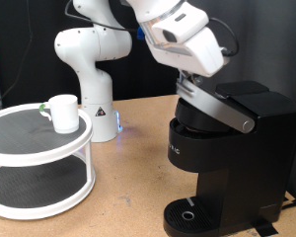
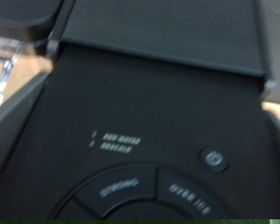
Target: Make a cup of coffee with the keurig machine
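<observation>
I saw a glossy black boxy coffee maker (image 1: 222, 163) with a silver-grey lid handle (image 1: 219, 108), white lettering on its dark button panel (image 2: 140, 187), a white ceramic mug (image 1: 62, 112) with a green patch on its handle, and a white two-tier round stand (image 1: 39, 163) with dark grey mesh shelves.

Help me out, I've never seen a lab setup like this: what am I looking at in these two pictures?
The white jointed machine is a robot arm. The exterior view comes from a camera standing off the arm. In it, the arm's hand is down at the silver lid handle of a black keurig machine; its fingers are hidden, so nothing shows as held. A white cup stands on a round two-tier stand on the wooden table. The wrist view comes from a camera on the hand, looking close at the keurig's button panel.
</observation>
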You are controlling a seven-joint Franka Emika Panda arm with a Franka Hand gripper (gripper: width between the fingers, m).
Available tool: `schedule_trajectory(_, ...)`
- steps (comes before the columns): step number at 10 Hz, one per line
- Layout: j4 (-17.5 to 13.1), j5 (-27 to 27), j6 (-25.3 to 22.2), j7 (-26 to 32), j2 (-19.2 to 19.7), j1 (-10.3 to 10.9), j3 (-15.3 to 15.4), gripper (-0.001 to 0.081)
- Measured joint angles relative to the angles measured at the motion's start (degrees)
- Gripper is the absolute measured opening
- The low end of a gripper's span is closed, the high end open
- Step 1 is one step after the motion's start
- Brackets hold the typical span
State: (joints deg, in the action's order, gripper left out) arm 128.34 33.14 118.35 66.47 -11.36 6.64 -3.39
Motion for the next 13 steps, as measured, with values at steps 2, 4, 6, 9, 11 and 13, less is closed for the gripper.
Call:
schedule_trajectory(2, 1.5, -0.3, 0.3, 1.8, 0.0, -0.6, -0.6, 0.0004)
schedule_trajectory(4, 2.6, -0.3, 0.7, 2.8, 0.0, -1.2, -0.9, 0.0004)
schedule_trajectory(6, 3.2, -0.3, 1.3, 3.4, 0.0, -1.5, -1.0, 0.0004)
schedule_trajectory(9, 3.8, -0.4, 1.9, 3.5, 0.0, -1.7, -1.0, 0.0004)
schedule_trajectory(11, 5.3, -3.0, 4.5, 3.0, 0.0, -1.7, -0.8, 0.0004)
schedule_trajectory(13, 6.0, -6.8, 6.2, 0.3, 0.1, -1.7, 0.0, 0.0004)
